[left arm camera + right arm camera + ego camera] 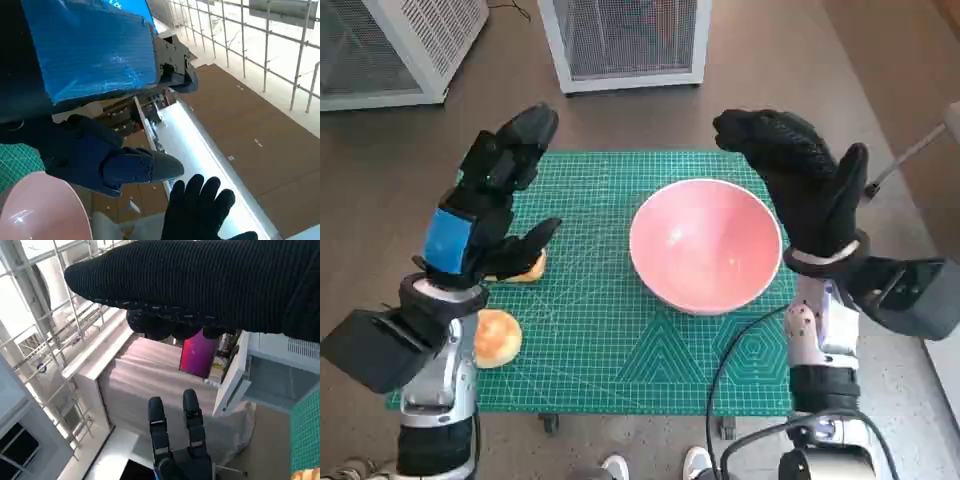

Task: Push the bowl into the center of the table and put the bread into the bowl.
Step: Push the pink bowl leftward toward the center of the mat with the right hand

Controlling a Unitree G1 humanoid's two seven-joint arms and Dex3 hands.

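Observation:
A pink bowl (705,244) stands on the green cutting mat (610,340), right of the middle; its rim (35,207) shows in the left wrist view. One bread roll (496,337) lies near the mat's left front. A second bread piece (528,268) lies partly hidden under my left hand (485,205), which is raised above the mat's left side with fingers spread and nothing held. My right hand (805,180) is raised beside the bowl's right rim, fingers apart, holding nothing. The right hand (200,210) also shows in the left wrist view, the left hand's fingers (175,432) in the right wrist view.
Two white grated units (625,40) stand on the floor beyond the table. A black cable (740,350) curves over the mat's front right. A person's shoes (655,465) show at the table's front edge. Brown floor surrounds the table.

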